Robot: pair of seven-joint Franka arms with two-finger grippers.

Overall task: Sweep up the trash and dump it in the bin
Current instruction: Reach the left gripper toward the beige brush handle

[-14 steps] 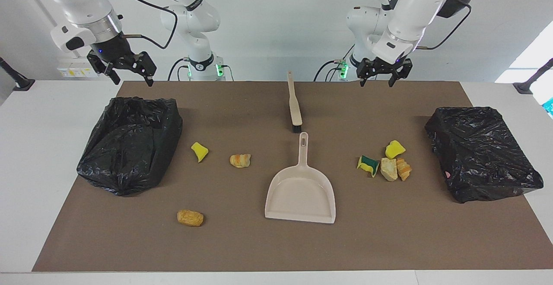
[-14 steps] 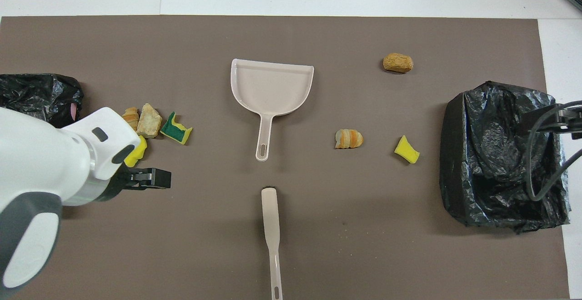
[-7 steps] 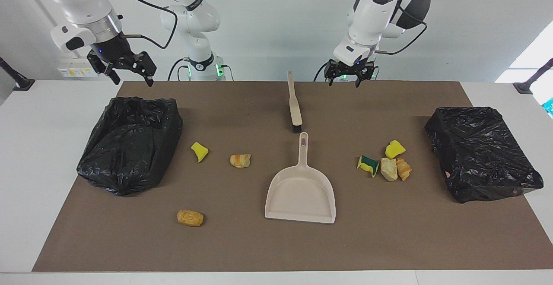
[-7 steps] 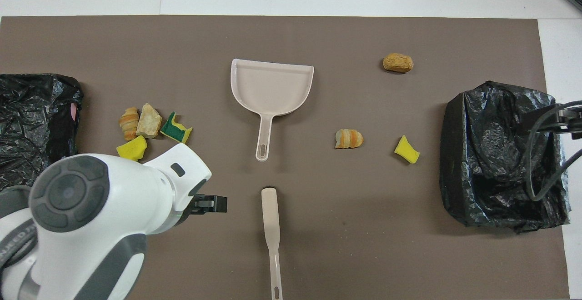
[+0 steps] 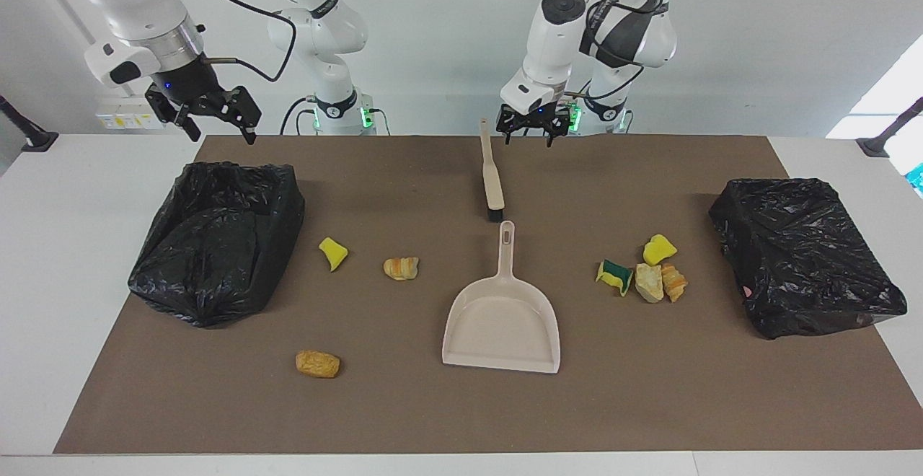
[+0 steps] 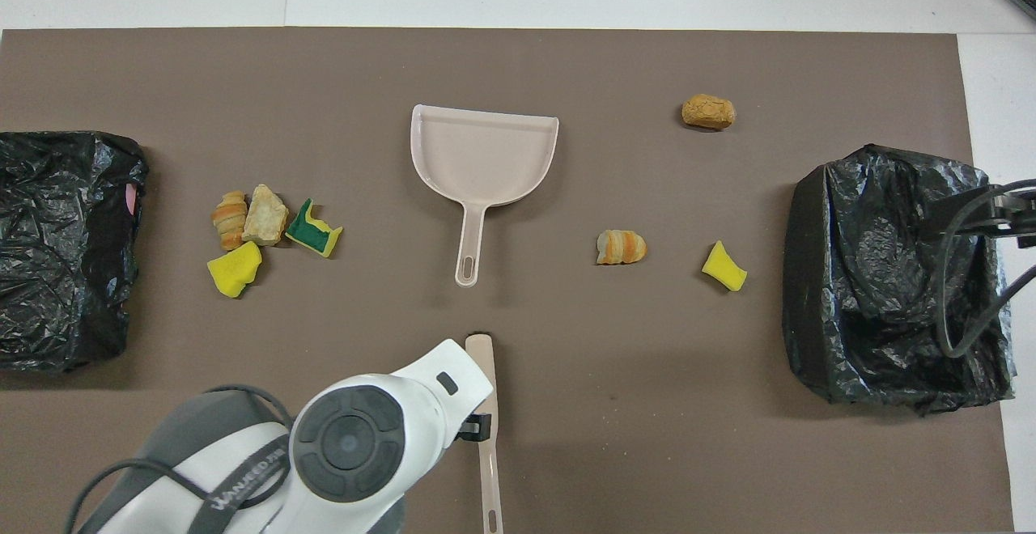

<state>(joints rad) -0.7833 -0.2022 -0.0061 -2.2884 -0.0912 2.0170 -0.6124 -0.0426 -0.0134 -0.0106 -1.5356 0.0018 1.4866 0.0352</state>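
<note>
The open, empty left gripper point(image 5: 528, 134) is hovering beside the beige black-bristled brush's point(image 5: 492, 177) handle, the open right gripper point(image 5: 210, 124) is waiting above the black-bagged bin point(image 5: 216, 238), and yellow, tan and orange trash scraps point(image 5: 649, 274) are lying scattered around the beige plastic dustpan point(image 5: 502, 317), no lettering being readable.

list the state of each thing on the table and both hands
brush: flat on the mat, untouched
dustpan: flat, empty
trash: seven scraps loose on the mat, unswept
trash bags: two, one at each end
left hand: open, above the brush handle
right hand: open, waiting
</note>
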